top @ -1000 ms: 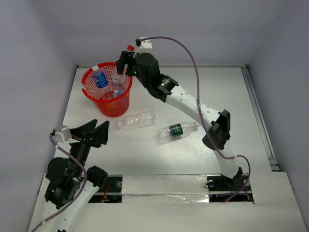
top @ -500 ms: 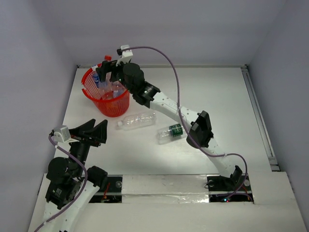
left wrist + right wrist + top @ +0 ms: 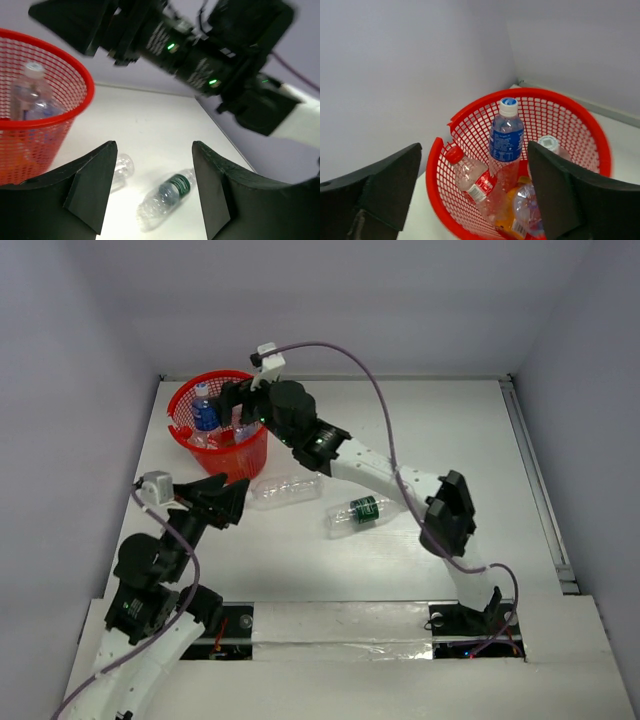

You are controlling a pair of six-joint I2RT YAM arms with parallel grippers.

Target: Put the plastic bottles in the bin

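The red mesh bin [image 3: 182,403] stands at the table's far left. My right gripper [image 3: 240,405] hangs open and empty over its right rim. The right wrist view looks down into the bin [image 3: 570,100], past the open gripper [image 3: 475,150]. Inside are an upright blue-labelled bottle [image 3: 506,140], a leaning red-capped bottle [image 3: 472,180], an orange-filled bottle [image 3: 512,220], a clear bottle [image 3: 532,207] and a white-capped one [image 3: 550,144]. An unlabelled clear bottle [image 3: 285,490] and a green-labelled bottle [image 3: 365,512] lie on the table. My left gripper [image 3: 232,500] is open just left of the clear bottle.
In the left wrist view my open left gripper [image 3: 155,145] frames the green-labelled bottle [image 3: 167,197]. The clear bottle's end [image 3: 120,170] sits by the left finger, the bin [image 3: 75,95] at left. The right arm [image 3: 190,50] spans overhead. Walls enclose the table [image 3: 450,440].
My right gripper carried the red-capped bottle over the bin and let it go; it now rests inside. My left arm has moved forward and right, towards the lying bottles.
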